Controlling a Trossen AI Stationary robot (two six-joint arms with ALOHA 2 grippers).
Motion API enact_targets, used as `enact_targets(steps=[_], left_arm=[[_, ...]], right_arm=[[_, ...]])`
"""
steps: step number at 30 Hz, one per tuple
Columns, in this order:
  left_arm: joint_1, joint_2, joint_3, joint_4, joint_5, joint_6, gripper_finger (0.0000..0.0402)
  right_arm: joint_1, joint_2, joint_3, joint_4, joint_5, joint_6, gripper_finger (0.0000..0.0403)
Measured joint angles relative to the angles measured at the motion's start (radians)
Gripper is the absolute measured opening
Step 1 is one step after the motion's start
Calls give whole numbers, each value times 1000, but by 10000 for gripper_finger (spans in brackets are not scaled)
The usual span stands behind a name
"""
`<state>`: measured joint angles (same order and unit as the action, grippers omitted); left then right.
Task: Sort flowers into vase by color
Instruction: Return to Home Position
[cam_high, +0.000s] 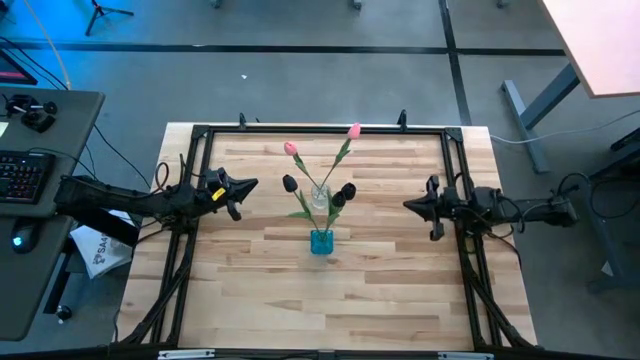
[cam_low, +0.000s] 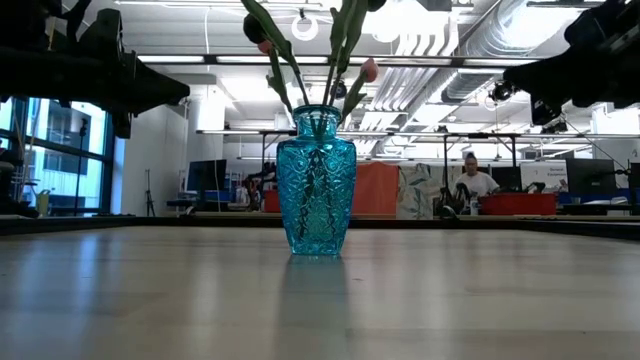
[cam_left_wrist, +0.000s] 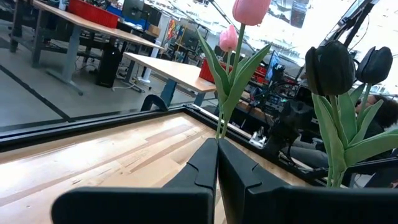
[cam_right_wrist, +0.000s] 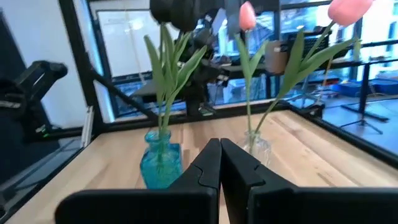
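Grippers first: your left gripper (cam_left_wrist: 217, 163) has its fingers pressed together and holds nothing. It hangs over the left side of the table (cam_high: 380, 290), tips aimed toward the vases. Your right gripper (cam_right_wrist: 220, 163) faces it from the right side, its fingers also together and empty. Both are well apart from the flowers.

Between them, mid-table, the blue vase (cam_high: 321, 241) stands upright and holds three black tulips (cam_high: 289, 184). Their stems rise and fan outward, heads up. Near it, the clear vase (cam_right_wrist: 258, 146) holds two pink tulips (cam_high: 291, 149), stems splayed in a V. A white packet (cam_high: 100, 252) lies left of the table; you can't read its lettering.
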<state>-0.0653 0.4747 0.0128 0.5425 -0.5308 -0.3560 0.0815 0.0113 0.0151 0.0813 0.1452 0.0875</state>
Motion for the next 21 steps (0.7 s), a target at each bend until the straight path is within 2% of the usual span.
enact_targets(steps=[7, 13, 21], left_arm=[[0, 0, 0, 0, 0, 0, 1], [0, 0, 0, 0, 0, 0, 1], [0, 0, 0, 0, 0, 0, 1]], right_arm=[[-79, 3, 0, -82, -154, 40, 0], [-112, 2, 0, -82, -150, 29, 0], [-116, 2, 0, -83, -150, 207, 0]])
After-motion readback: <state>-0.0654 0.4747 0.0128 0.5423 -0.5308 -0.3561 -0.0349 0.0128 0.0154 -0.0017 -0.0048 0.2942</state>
